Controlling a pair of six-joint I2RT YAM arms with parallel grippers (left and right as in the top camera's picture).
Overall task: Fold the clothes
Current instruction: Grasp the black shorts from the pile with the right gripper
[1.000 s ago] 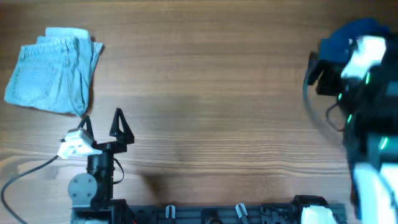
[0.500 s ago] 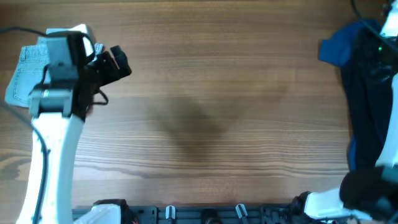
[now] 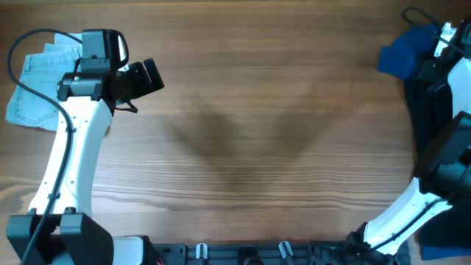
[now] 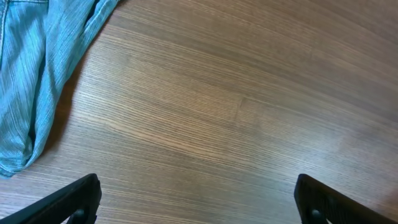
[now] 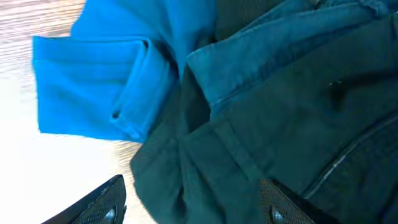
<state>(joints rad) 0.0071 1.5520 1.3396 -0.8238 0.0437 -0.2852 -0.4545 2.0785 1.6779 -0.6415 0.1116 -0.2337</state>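
Observation:
Folded light-blue denim shorts (image 3: 33, 85) lie at the far left of the table and show at the left of the left wrist view (image 4: 37, 81). My left gripper (image 3: 145, 76) is open and empty over bare wood just right of them; its jaws (image 4: 200, 202) are spread wide. A royal-blue garment (image 3: 401, 55) and a dark garment (image 3: 425, 110) lie piled at the far right. My right gripper (image 3: 438, 46) hovers over that pile. In the right wrist view its jaws (image 5: 193, 208) are open above the dark garment (image 5: 280, 112), with the blue one (image 5: 93, 87) to its left.
The wooden table (image 3: 257, 132) stretches between the two arms. A black rail with clips (image 3: 243, 252) runs along the front edge. The left arm's cable (image 3: 22, 70) loops over the denim shorts.
My left arm has swung from the table's front up to the far left beside the denim shorts. My right arm has shifted toward the right edge over the garment pile.

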